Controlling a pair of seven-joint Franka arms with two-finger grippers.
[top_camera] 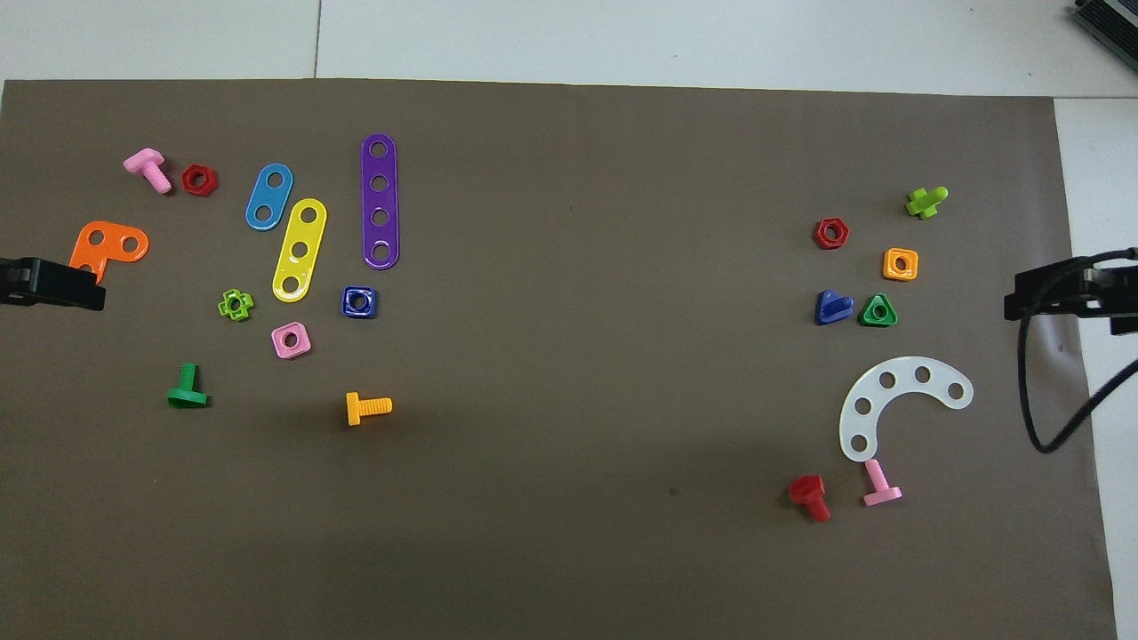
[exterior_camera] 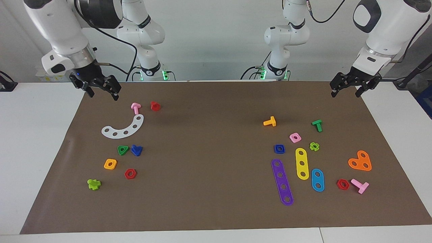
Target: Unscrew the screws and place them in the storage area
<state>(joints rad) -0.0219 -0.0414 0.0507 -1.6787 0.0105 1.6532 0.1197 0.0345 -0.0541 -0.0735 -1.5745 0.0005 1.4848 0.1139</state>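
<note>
The dark-blue triangular-head bolt (exterior_camera: pixel 136 150) lies loose on the brown paper sheet (exterior_camera: pixel 209 152) toward the right arm's end, beside a green triangular nut (exterior_camera: pixel 123 150). It also shows in the overhead view (top_camera: pixel 833 308). The dark-blue square nut (exterior_camera: pixel 279 148) lies apart from it toward the left arm's end, beside the purple strip; it also shows in the overhead view (top_camera: pixel 359 302). My right gripper (exterior_camera: pixel 103 95) hangs open and empty over the sheet's edge at its own end. My left gripper (exterior_camera: pixel 345 94) hangs open and empty over the sheet's edge at its end.
Near the bolt lie a white curved strip (exterior_camera: pixel 123 128), pink and red bolts, orange and red nuts and a lime piece. Near the nut lie purple (exterior_camera: pixel 282 182), yellow and light-blue strips, an orange plate (exterior_camera: pixel 360 161), orange, green and pink bolts and several nuts.
</note>
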